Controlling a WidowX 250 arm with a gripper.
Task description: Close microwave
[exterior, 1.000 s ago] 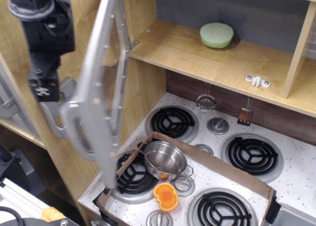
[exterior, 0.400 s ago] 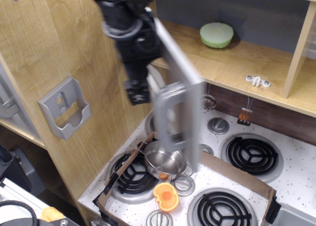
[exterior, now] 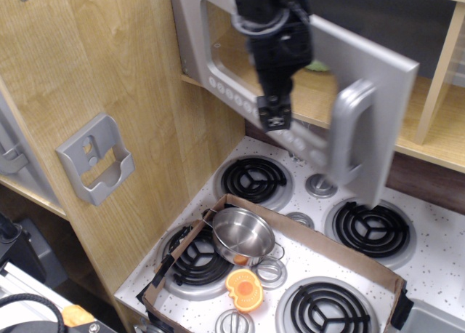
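Pressing black gripper, finger state unclear, against wide silver-grey plastic microwave door, nearly shut, vertical bar handle right of gripper.

You are looking at a child's play kitchen, not a real one. The cabinet wall on the left is light wood-grain board with visible screws, and a grey plastic bracket is fixed to it. The white speckled worktop carries black coil burners set in moulded silver rings, with round knobs between them. A shallow cardboard tray lies over the near burners, holding a small steel pot and an orange toy piece. The silver-grey plastic microwave hangs above, its door blurred.
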